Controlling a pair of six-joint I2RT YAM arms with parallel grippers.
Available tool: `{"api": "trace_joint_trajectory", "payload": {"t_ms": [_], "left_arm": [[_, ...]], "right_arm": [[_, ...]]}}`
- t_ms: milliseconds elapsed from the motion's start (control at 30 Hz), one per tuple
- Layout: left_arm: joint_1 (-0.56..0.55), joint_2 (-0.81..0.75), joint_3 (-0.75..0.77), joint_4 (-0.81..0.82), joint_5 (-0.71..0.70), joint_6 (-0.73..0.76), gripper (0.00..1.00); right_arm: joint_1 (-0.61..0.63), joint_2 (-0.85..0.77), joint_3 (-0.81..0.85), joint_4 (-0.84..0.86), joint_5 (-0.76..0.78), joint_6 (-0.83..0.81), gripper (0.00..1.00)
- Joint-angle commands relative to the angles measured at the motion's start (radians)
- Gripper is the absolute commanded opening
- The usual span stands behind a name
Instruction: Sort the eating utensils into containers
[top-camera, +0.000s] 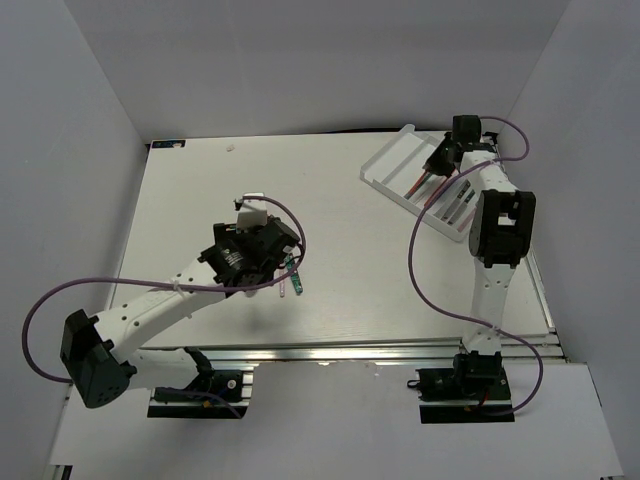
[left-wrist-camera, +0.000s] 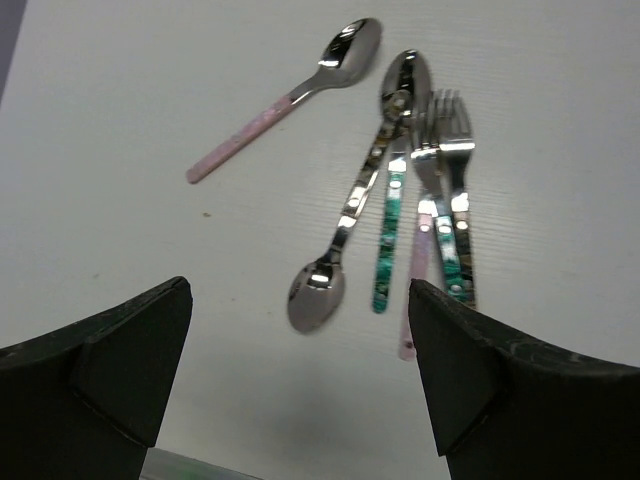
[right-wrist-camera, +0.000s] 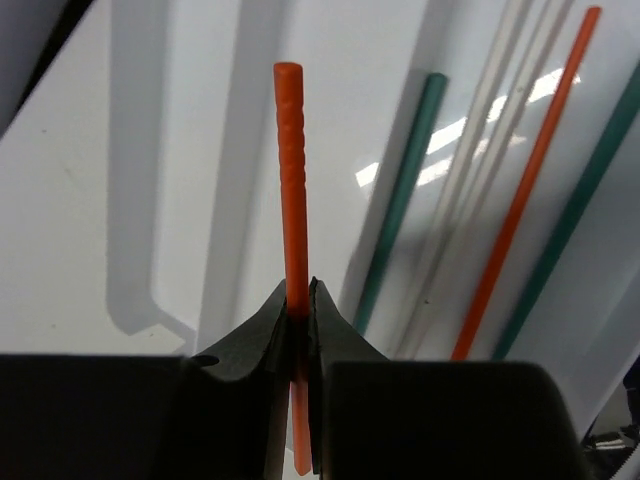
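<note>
Chopstick (right-wrist-camera: 291, 170) in right tool (right-wrist-camera: 298, 298)

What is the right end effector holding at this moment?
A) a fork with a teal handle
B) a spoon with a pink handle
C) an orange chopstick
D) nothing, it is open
C: in the right wrist view the right end effector is shut on an orange chopstick.

A ridged orange chopstick (right-wrist-camera: 291, 180); teal chopstick (right-wrist-camera: 400, 200); pink-handled spoon (left-wrist-camera: 280, 100); white tray (top-camera: 385, 162).
</note>
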Motion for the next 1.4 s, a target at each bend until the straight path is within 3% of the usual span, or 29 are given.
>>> {"api": "trace_joint_trajectory", "payload": {"t_ms": [0,133,367,433,467,633,667,833,933,1067,1200,1367], "left_arm": [[0.047,0.017,-0.021,-0.008,-0.002,0.048,0.98],[0.061,0.015,-0.015,-0.011,-0.031,0.088,0.98],[0.064,-0.008,-0.066,0.041,-0.056,0.139,0.98],[0.066,-0.011,-0.080,0.046,-0.056,0.136,0.98],[0.064,-0.011,-0.086,0.044,-0.056,0.134,0.98],[0.064,-0.017,-0.066,0.015,-0.083,0.129,0.98],[0.064,-0.020,-0.058,0.004,-0.098,0.131,0.98],[0.087,-0.037,-0.029,-0.023,-0.154,0.148,0.98],[0.160,-0.049,-0.038,0.023,-0.181,0.189,0.98],[0.372,-0.071,-0.076,0.144,0.011,0.200,0.98],[0.574,-0.094,-0.139,0.175,0.124,0.136,0.98],[0.662,-0.120,-0.162,0.184,0.151,0.149,0.98]], "right_arm": [[0.004,-0.005,0.048,-0.116,0.022,-0.024,0.00],[-0.044,-0.028,-0.018,-0.064,0.009,-0.021,0.00],[-0.064,-0.002,0.025,-0.095,0.012,-0.047,0.04],[-0.068,-0.002,0.022,-0.099,0.015,-0.058,0.19],[-0.068,-0.003,0.022,-0.102,0.018,-0.059,0.35],[-0.068,-0.031,0.040,-0.130,0.027,-0.079,0.53],[-0.068,-0.036,0.057,-0.136,0.032,-0.082,0.60],[-0.070,-0.114,0.060,-0.183,0.088,-0.082,0.62],[-0.042,-0.207,-0.024,-0.158,0.073,-0.085,0.63],[0.103,-0.338,-0.165,-0.142,0.082,-0.188,0.63],[0.362,-0.469,-0.334,-0.109,0.186,-0.265,0.63],[0.605,-0.511,-0.495,-0.035,0.233,-0.234,0.63]]}}
